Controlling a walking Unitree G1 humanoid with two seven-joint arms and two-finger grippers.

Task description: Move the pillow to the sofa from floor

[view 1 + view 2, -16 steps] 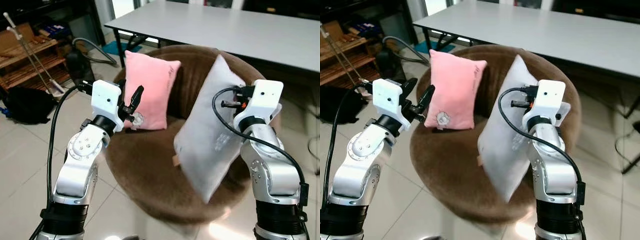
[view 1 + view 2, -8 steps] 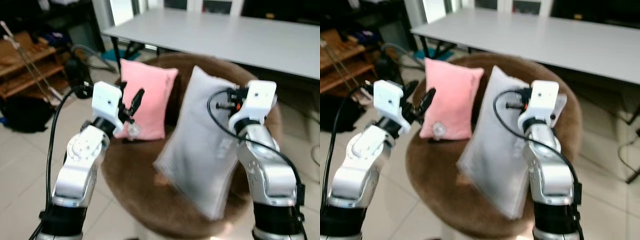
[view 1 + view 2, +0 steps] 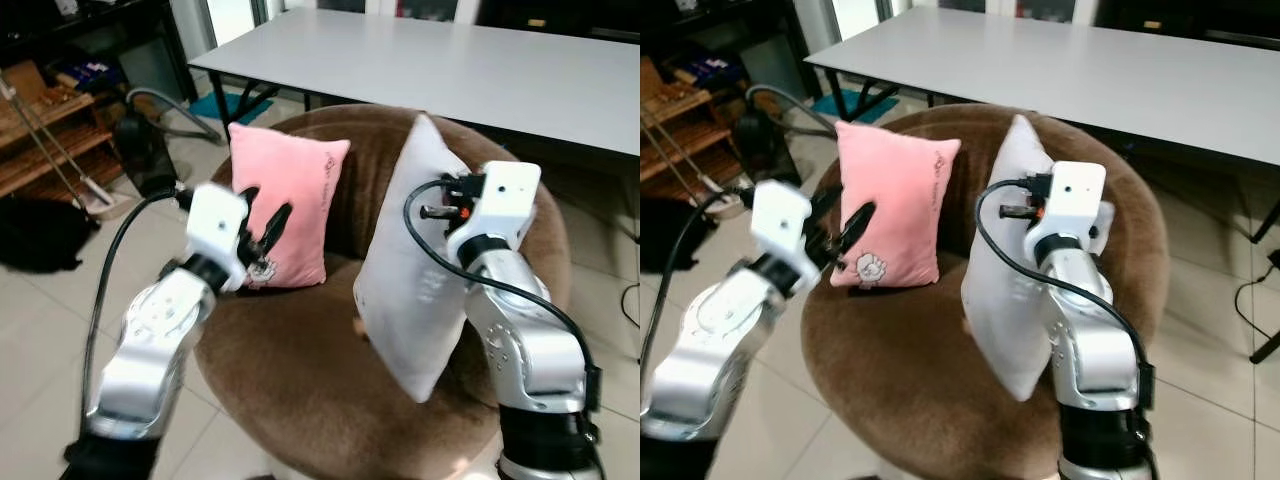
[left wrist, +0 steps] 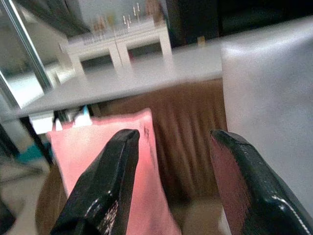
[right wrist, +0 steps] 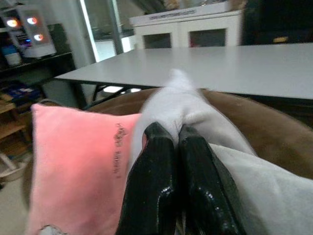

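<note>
A white pillow (image 3: 410,270) stands nearly upright on the right side of the round brown sofa (image 3: 300,380), its lower corner down near the seat. My right gripper (image 5: 177,134) is shut on the bunched fabric at the pillow's top corner. A pink pillow (image 3: 290,215) leans against the sofa's backrest on the left. My left gripper (image 3: 270,225) hovers open just in front of the pink pillow, with nothing between its fingers (image 4: 117,166).
A long grey table (image 3: 450,60) stands right behind the sofa. At the far left are a wooden shelf (image 3: 40,130), a black bag (image 3: 40,235) and a grey hose (image 3: 165,100) on the tiled floor (image 3: 40,330).
The white pillow has swung from a leftward tilt to more upright, closer to the backrest, still in my right gripper. The left gripper has stayed by the pink pillow. The camera has shifted.
</note>
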